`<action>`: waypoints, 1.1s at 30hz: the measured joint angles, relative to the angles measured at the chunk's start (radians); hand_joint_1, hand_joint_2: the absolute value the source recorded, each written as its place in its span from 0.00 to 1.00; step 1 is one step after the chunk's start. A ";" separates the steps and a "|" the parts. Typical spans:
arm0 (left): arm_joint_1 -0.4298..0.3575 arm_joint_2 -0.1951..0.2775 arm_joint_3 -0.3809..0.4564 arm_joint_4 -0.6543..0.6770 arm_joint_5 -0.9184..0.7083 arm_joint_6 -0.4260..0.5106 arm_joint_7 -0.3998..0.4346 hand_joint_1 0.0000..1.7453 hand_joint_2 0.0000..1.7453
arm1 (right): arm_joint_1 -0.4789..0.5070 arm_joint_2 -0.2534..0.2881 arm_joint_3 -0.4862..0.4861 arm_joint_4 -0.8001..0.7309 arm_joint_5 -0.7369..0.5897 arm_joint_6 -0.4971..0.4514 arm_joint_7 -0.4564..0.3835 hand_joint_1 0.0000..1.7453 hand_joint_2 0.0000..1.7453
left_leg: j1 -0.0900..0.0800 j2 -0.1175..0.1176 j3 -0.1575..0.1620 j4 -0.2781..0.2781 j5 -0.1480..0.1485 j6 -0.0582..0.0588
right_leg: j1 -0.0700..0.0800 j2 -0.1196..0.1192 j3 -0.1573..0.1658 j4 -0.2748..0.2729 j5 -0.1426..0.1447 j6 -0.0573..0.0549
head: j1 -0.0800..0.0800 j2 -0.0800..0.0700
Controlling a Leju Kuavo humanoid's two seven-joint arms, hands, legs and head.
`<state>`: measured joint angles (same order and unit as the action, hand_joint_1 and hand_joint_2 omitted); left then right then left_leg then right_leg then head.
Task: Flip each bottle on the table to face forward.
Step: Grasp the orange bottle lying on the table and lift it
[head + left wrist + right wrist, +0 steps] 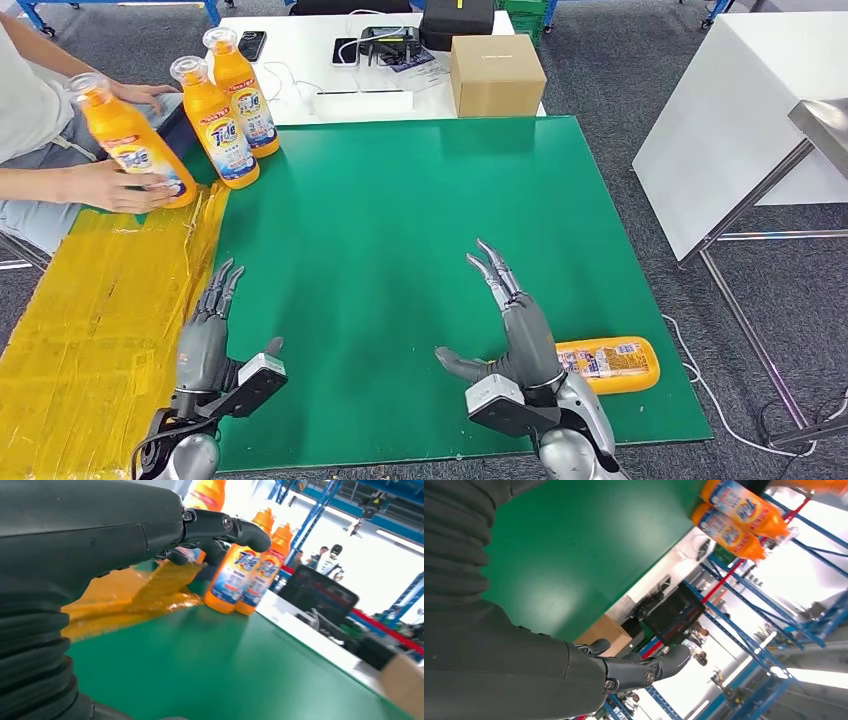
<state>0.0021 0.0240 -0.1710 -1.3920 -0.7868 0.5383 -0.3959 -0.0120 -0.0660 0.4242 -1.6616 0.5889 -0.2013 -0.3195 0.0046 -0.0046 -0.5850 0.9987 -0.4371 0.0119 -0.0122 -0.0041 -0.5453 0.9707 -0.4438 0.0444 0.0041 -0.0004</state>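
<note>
Two empty robot hands hover over a green table with four orange detergent bottles around them.

The left hand [208, 330] and the right hand [510, 320] are both released, fingers straight and spread, thumbs out, holding and touching nothing above the green table [400, 250]. Four bottles are counted. One lying bottle [610, 362] rests on its side at the near right edge, just beside the right wrist, which hides its cap end. Two upright bottles [232, 105] stand touching at the far left corner, labels facing the robot. A tilted bottle [130, 140] leans nearby, held in one hand of a seated person [40, 110], who is cut off by the frame. Yellow tape [100, 320] covers the table's left strip. A cardboard box [496, 75] sits beyond the far edge; its print is too small to read.
</note>
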 joint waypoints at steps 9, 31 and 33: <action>0.083 -0.047 0.005 -0.189 0.316 -0.217 -0.108 0.00 1.00 | 0.032 -0.111 0.000 0.022 0.273 0.003 0.109 0.00 1.00 | -0.002 -0.001 0.000 0.000 0.000 0.001 | -0.002 -0.001 0.000 0.000 0.000 0.000 | 0.000 0.000; 0.078 -0.067 -0.046 -0.253 0.500 -0.371 -0.142 0.00 1.00 | 0.042 -0.396 -0.232 0.274 0.332 0.137 0.147 0.00 1.00 | -0.002 -0.001 0.001 0.000 -0.001 0.001 | -0.001 -0.002 0.001 -0.001 0.000 0.001 | -0.001 0.000; 0.075 -0.067 -0.049 -0.253 0.505 -0.372 -0.142 0.00 1.00 | 0.030 -0.402 -0.237 0.307 0.334 0.143 0.150 0.00 1.00 | -0.002 -0.001 0.001 0.000 -0.001 0.001 | -0.002 -0.001 0.001 -0.001 0.000 0.001 | -0.001 0.000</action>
<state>0.0768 -0.0431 -0.2202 -1.6451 -0.2821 0.1667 -0.5377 0.0178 -0.4682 0.1876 -1.3544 0.9228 -0.0586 -0.1698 0.0026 -0.0053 -0.5842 0.9990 -0.4376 0.0127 -0.0139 -0.0056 -0.5446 0.9699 -0.4435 0.0451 0.0035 -0.0004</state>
